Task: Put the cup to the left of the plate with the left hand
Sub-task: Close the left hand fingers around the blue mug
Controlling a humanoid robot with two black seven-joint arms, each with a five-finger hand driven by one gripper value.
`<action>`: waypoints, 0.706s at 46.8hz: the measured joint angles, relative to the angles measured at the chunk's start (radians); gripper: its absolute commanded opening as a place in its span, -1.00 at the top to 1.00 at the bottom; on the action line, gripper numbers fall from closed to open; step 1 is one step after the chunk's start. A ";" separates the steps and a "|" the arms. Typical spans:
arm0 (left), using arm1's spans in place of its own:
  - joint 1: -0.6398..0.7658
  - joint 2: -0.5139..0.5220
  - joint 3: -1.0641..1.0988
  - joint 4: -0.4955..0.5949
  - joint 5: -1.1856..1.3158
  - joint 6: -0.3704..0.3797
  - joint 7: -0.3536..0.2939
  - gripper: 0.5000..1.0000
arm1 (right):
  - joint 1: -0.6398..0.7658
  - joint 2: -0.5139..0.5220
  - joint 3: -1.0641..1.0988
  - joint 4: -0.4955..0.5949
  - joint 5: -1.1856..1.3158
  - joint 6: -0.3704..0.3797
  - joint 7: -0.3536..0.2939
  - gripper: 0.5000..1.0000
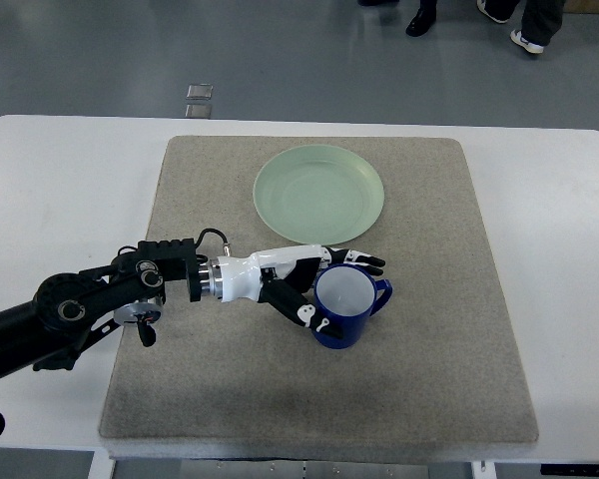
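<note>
Left hand (298, 287) fingers (364, 259) open around blue cup (345, 307).

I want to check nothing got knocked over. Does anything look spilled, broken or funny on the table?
Nothing stands out. The blue cup stands upright with the left hand open around it, and the green plate lies flat on the mat.

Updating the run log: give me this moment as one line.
left hand: open around blue cup | cup: upright on mat, near side of green plate | left of plate: not yet | right hand: unseen
</note>
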State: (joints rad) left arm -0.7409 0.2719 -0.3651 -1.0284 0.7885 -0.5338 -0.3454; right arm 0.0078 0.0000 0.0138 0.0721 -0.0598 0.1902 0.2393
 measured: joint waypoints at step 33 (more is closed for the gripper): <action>0.000 -0.005 -0.009 0.011 -0.002 0.007 0.000 0.17 | 0.000 0.000 0.000 0.000 0.000 0.000 0.000 -0.73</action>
State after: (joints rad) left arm -0.7409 0.2669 -0.3736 -1.0172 0.7862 -0.5268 -0.3451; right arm 0.0077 0.0000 0.0138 0.0721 -0.0598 0.1902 0.2393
